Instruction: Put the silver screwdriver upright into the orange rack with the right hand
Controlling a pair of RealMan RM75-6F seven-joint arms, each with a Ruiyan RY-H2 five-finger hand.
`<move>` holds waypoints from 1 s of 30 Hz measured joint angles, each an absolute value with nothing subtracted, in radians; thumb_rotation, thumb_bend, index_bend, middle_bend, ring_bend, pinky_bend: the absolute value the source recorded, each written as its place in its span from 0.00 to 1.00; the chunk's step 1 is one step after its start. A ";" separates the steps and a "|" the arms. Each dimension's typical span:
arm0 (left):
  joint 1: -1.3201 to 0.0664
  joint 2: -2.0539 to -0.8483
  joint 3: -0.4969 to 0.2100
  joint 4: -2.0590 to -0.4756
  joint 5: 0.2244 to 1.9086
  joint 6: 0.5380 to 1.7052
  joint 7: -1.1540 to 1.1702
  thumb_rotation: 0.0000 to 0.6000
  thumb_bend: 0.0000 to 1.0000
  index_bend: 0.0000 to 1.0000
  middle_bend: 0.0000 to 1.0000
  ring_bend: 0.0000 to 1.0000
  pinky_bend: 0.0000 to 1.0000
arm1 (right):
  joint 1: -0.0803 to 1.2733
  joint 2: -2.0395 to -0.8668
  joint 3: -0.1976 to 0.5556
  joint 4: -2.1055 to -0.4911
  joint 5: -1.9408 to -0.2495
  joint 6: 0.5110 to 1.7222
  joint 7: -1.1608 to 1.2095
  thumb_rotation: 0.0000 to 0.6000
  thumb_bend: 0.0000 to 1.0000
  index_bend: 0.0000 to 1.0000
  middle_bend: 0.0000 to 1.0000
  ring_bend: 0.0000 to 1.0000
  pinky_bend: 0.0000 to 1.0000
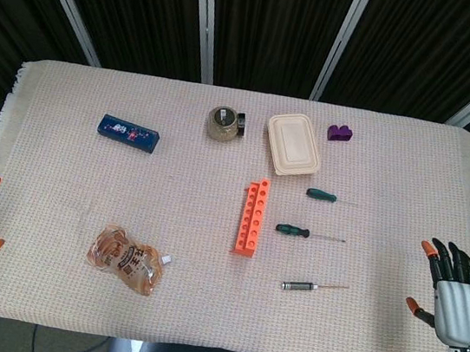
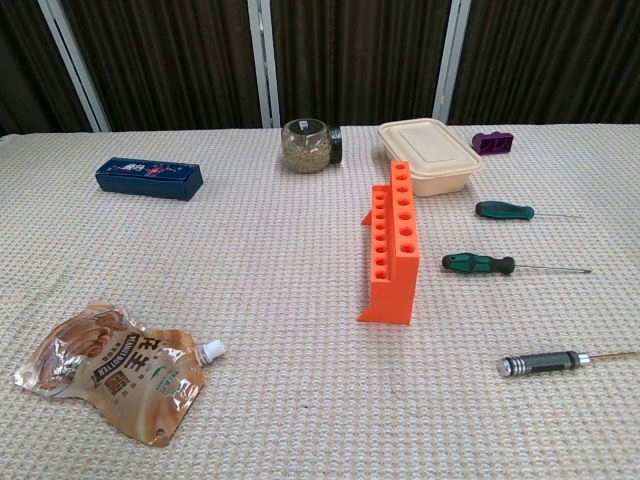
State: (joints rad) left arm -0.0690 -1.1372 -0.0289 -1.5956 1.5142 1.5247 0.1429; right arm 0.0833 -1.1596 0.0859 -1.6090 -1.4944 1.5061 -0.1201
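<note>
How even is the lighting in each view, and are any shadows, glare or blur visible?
Head view: soft, even light on the table, barely any shadow beside the orange rack, all sharp. Chest view: a faint shadow under the silver screwdriver, slight sheen on the snack pouch, no blur.

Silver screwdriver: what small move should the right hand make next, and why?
Probably move the right hand inward over the silver screwdriver to set up a grasp. The hand is open at the table's right edge, holding nothing, while the screwdriver lies flat on the cloth, to the right of the orange rack and apart from it.
</note>
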 measured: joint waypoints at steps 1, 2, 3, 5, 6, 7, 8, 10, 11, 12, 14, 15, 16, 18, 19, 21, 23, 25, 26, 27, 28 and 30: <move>-0.069 -1.137 -0.029 -1.595 1.514 1.523 0.144 1.00 0.13 0.08 0.00 0.00 0.00 | 0.083 -1.160 0.086 -1.609 -1.494 1.506 -0.119 1.00 0.05 0.10 0.07 0.00 0.10; -0.070 -1.137 -0.029 -1.596 1.513 1.522 0.144 1.00 0.13 0.09 0.00 0.00 0.00 | 0.083 -1.160 0.085 -1.610 -1.494 1.505 -0.118 1.00 0.05 0.10 0.07 0.00 0.10; -0.070 -1.137 -0.030 -1.597 1.513 1.522 0.144 1.00 0.13 0.09 0.00 0.00 0.00 | 0.083 -1.161 0.084 -1.610 -1.494 1.505 -0.117 1.00 0.05 0.10 0.07 0.00 0.10; -0.070 -1.136 -0.030 -1.599 1.518 1.525 0.145 1.00 0.13 0.09 0.00 0.00 0.00 | 0.082 -1.162 0.082 -1.610 -1.494 1.504 -0.116 1.00 0.05 0.10 0.07 0.00 0.10; -0.070 -1.135 -0.030 -1.599 1.522 1.527 0.145 1.00 0.13 0.09 0.00 0.00 0.00 | 0.081 -1.162 0.081 -1.610 -1.495 1.504 -0.115 1.00 0.05 0.10 0.07 0.00 0.10; -0.070 -1.133 -0.029 -1.600 1.526 1.529 0.144 1.00 0.13 0.09 0.00 0.00 0.00 | 0.081 -1.163 0.079 -1.610 -1.497 1.504 -0.115 1.00 0.05 0.10 0.07 0.00 0.10; -0.069 -1.130 -0.028 -1.602 1.530 1.532 0.143 1.00 0.13 0.09 0.00 0.00 0.00 | 0.081 -1.163 0.077 -1.609 -1.498 1.502 -0.114 1.00 0.05 0.10 0.07 0.00 0.10; -0.067 -1.124 -0.025 -1.606 1.532 1.534 0.141 1.00 0.13 0.09 0.00 0.00 0.00 | 0.081 -1.163 0.075 -1.609 -1.500 1.500 -0.111 1.00 0.05 0.11 0.07 0.00 0.10; -0.066 -1.120 -0.024 -1.609 1.530 1.533 0.141 1.00 0.13 0.09 0.00 0.00 0.00 | 0.081 -1.162 0.073 -1.609 -1.503 1.499 -0.107 1.00 0.05 0.11 0.07 0.00 0.10; -0.064 -1.117 -0.023 -1.612 1.527 1.531 0.140 1.00 0.13 0.09 0.00 0.00 0.00 | 0.081 -1.162 0.072 -1.609 -1.506 1.499 -0.103 1.00 0.05 0.12 0.07 0.00 0.10; -0.061 -1.109 -0.020 -1.621 1.524 1.530 0.138 1.00 0.13 0.10 0.00 0.00 0.00 | 0.082 -1.161 0.071 -1.608 -1.512 1.499 -0.092 1.00 0.05 0.13 0.07 0.00 0.10; -0.060 -1.107 -0.019 -1.623 1.525 1.530 0.137 1.00 0.13 0.10 0.00 0.00 0.00 | 0.082 -1.161 0.070 -1.607 -1.515 1.500 -0.088 1.00 0.05 0.13 0.07 0.00 0.10; -0.059 -1.106 -0.018 -1.624 1.527 1.530 0.135 1.00 0.13 0.10 0.00 0.00 0.00 | 0.082 -1.160 0.069 -1.607 -1.518 1.501 -0.086 1.00 0.05 0.14 0.08 0.00 0.10; -0.058 -1.101 -0.016 -1.624 1.530 1.530 0.132 1.00 0.13 0.11 0.00 0.00 0.00 | 0.083 -1.158 0.066 -1.606 -1.526 1.501 -0.084 1.00 0.07 0.16 0.09 0.00 0.10; -0.058 -1.101 -0.017 -1.624 1.530 1.530 0.131 1.00 0.13 0.11 0.00 0.00 0.00 | 0.084 -1.158 0.065 -1.606 -1.529 1.501 -0.083 1.00 0.09 0.17 0.10 0.00 0.10; -0.060 -1.098 -0.019 -1.626 1.529 1.529 0.128 1.00 0.13 0.11 0.00 0.00 0.00 | 0.088 -1.156 0.063 -1.608 -1.538 1.498 -0.085 1.00 0.12 0.19 0.11 0.00 0.10; -0.062 -1.095 -0.023 -1.626 1.529 1.529 0.129 1.00 0.13 0.12 0.00 0.00 0.00 | 0.093 -1.154 0.062 -1.611 -1.550 1.495 -0.089 1.00 0.15 0.22 0.12 0.00 0.10; -0.064 -1.093 -0.024 -1.627 1.529 1.527 0.131 1.00 0.13 0.12 0.00 0.00 0.00 | 0.100 -1.152 0.062 -1.617 -1.559 1.491 -0.098 1.00 0.17 0.24 0.13 0.00 0.10; -0.065 -1.092 -0.025 -1.628 1.529 1.526 0.133 1.00 0.13 0.12 0.00 0.00 0.00 | 0.103 -1.151 0.062 -1.620 -1.563 1.489 -0.105 1.00 0.17 0.26 0.13 0.00 0.10; -0.066 -1.090 -0.025 -1.629 1.528 1.524 0.134 1.00 0.13 0.12 0.00 0.00 0.00 | 0.106 -1.150 0.062 -1.623 -1.566 1.487 -0.111 1.00 0.17 0.26 0.13 0.00 0.10; -0.068 -1.089 -0.026 -1.631 1.527 1.520 0.135 1.00 0.13 0.12 0.00 0.00 0.00 | 0.110 -1.150 0.062 -1.627 -1.568 1.484 -0.120 1.00 0.17 0.27 0.13 0.00 0.10; -0.071 -1.083 -0.027 -1.637 1.523 1.513 0.137 1.00 0.13 0.12 0.00 0.00 0.00 | 0.117 -1.148 0.064 -1.636 -1.570 1.474 -0.144 1.00 0.17 0.29 0.14 0.00 0.10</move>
State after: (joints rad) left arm -0.0709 -1.0832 -0.0269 -1.6371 1.5233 1.5130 0.1375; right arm 0.1173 -1.1480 0.0637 -1.6364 -1.5697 1.4744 -0.1441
